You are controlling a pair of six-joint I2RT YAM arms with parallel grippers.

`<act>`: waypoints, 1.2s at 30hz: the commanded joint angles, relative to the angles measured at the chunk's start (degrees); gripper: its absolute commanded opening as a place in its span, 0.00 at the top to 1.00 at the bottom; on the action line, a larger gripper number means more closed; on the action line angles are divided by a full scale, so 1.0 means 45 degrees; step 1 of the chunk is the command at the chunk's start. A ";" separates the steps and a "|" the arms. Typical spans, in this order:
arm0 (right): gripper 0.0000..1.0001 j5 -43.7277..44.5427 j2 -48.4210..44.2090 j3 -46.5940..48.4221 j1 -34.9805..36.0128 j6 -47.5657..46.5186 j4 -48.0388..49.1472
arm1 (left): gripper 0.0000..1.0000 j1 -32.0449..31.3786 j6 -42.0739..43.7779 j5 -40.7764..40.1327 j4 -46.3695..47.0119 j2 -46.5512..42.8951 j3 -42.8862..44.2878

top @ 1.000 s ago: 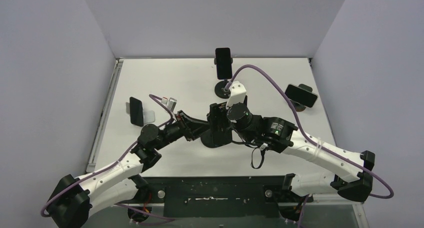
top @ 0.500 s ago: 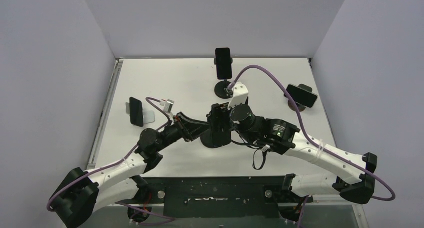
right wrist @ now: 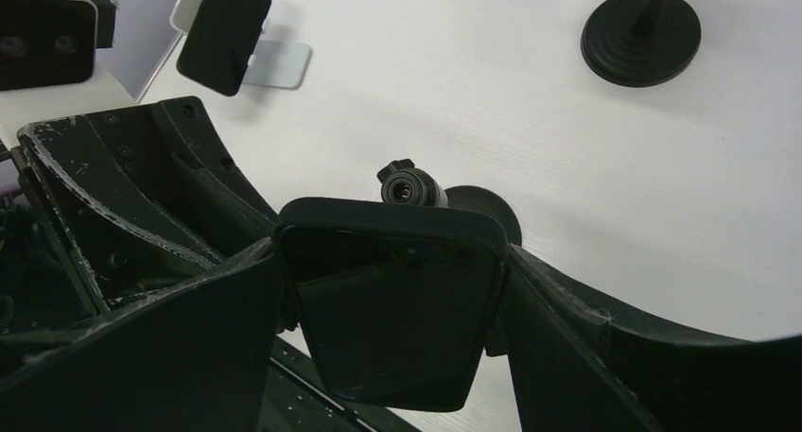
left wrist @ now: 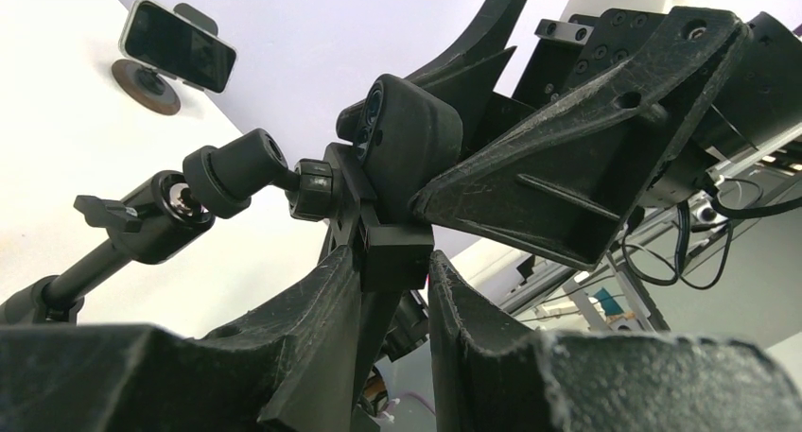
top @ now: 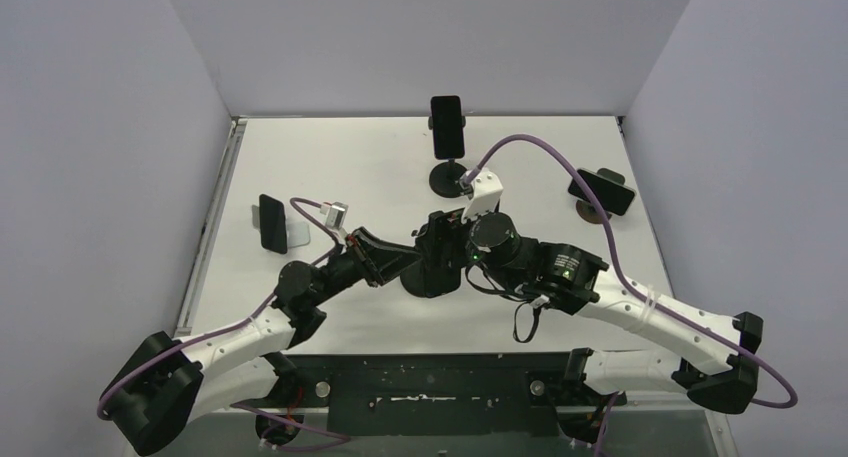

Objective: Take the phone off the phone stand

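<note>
A: Holding anything, that right gripper (right wrist: 390,304)?
B: Yes. Its two fingers press the long edges of the phone (right wrist: 383,342), one on each side, with the screen facing the wrist camera.
A: And where is the phone?
B: At the top of the phone stand (left wrist: 151,226), above its round base.
A: The left gripper (left wrist: 395,267)?
B: Its fingers are pinched on the phone stand's black clamp block, just under the cradle.
A: Anything else on the table (top: 350,167)?
B: A second phone (top: 447,125) on a pole behind the phone stand, a third phone (top: 602,191) to its right, and a fourth phone (top: 270,222) on a white holder to its left.
</note>
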 commanded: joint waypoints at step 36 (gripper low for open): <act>1.00 -0.2704 -0.1708 -0.0087 -0.0043 -0.0151 0.2907 | 1.00 0.0277 0.0210 -0.0100 -0.0748 0.0486 -0.0242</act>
